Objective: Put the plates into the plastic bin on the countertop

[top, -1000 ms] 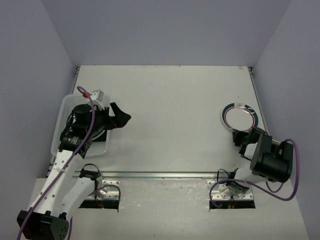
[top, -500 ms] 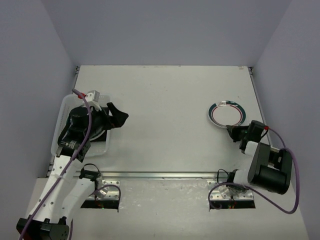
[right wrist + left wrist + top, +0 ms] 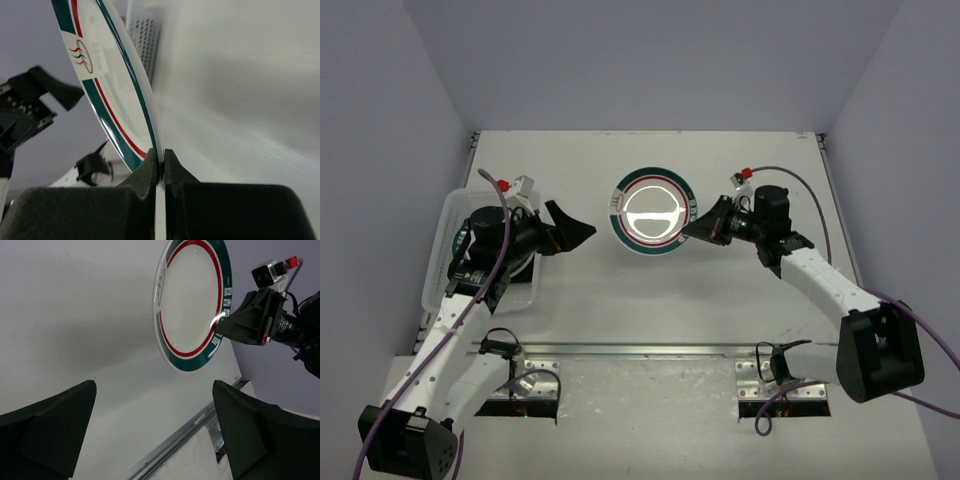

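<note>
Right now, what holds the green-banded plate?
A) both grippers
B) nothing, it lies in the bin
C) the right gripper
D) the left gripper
C: the right gripper is shut on the rim of the plate, and the left gripper stands open, apart from it.

My right gripper is clamped on the right rim of a round white plate with a dark green band and a thin red ring, holding it over the middle of the flat off-white countertop. My left gripper gapes wide near the plate's left edge. My left arm reaches across the translucent plastic bin at the left side.
</note>
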